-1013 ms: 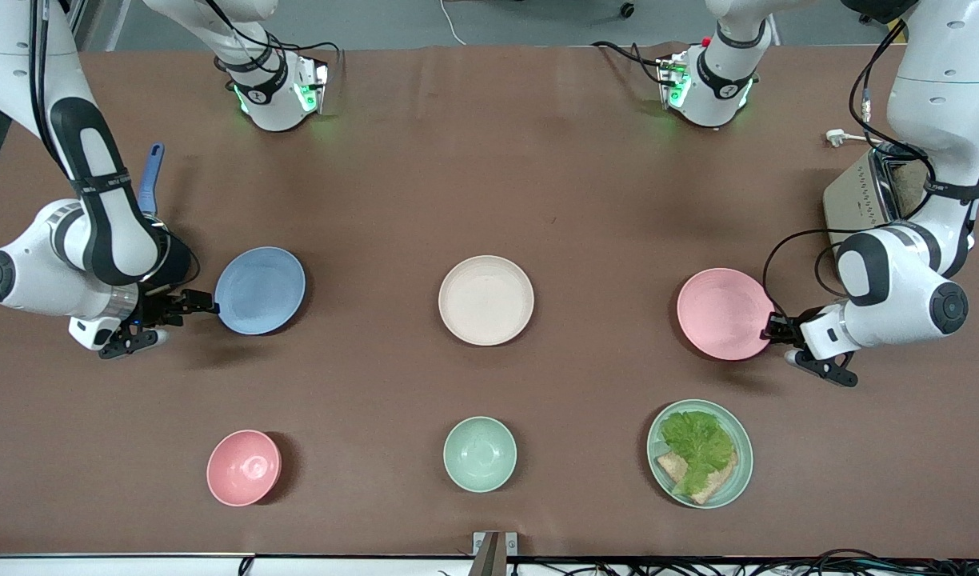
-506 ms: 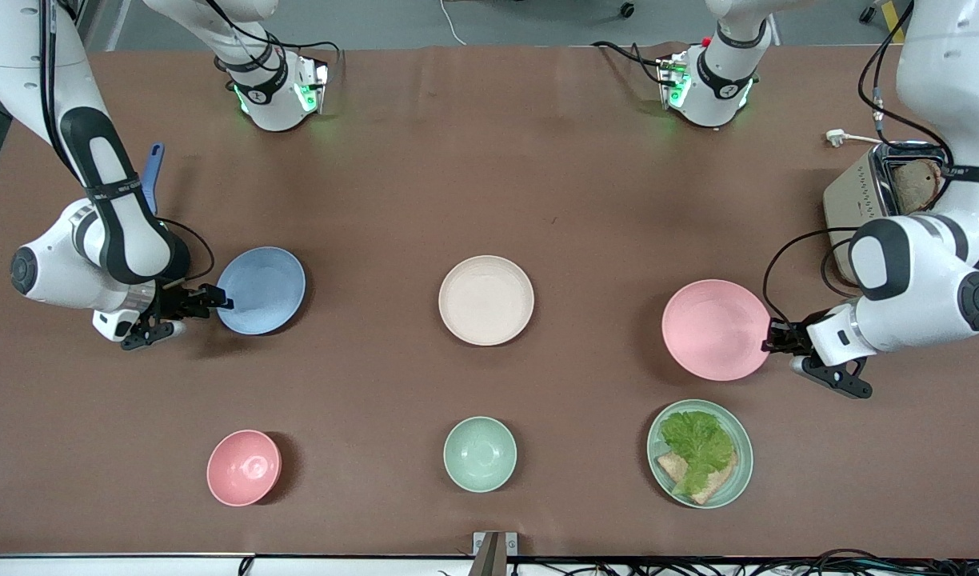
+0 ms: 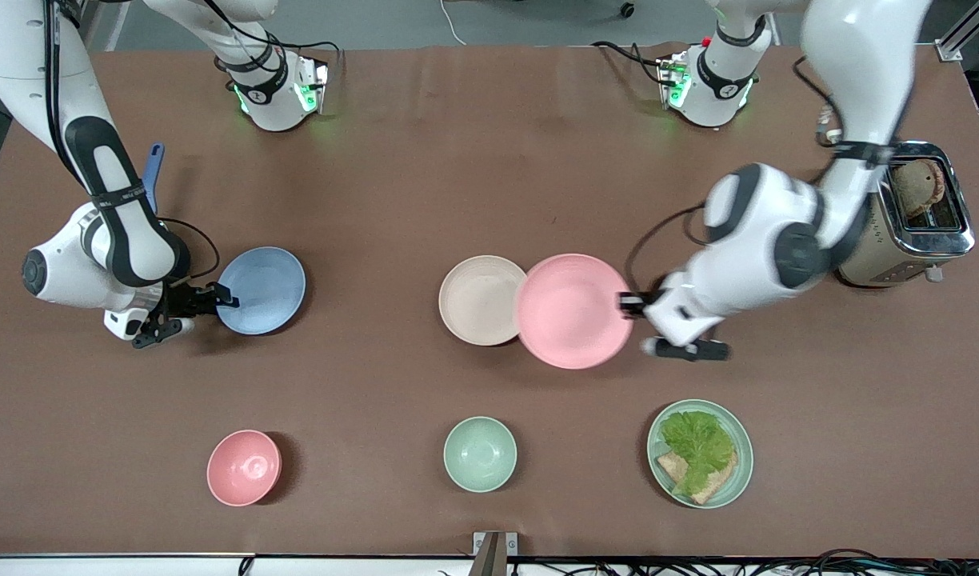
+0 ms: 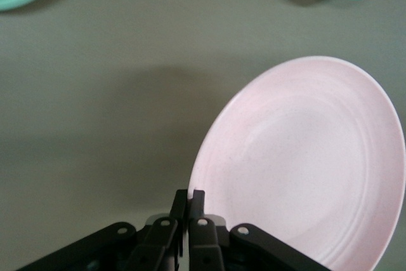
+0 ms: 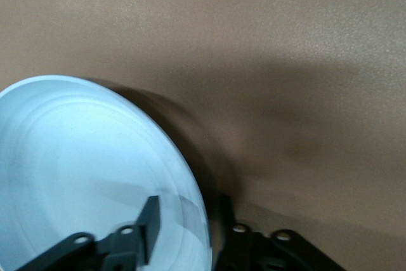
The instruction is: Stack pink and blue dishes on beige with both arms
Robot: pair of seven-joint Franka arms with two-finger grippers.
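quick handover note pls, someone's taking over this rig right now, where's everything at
Left claw: shut on the pink plate's rim, holding it in the air, its edge overlapping the beige plate.
Right claw: closing on the blue plate's rim, at the right arm's end of the table.
Done: pink plate gripped; nothing stacked yet.
Left: centre the pink plate over the beige plate and release, then bring the blue plate over and set it on top.
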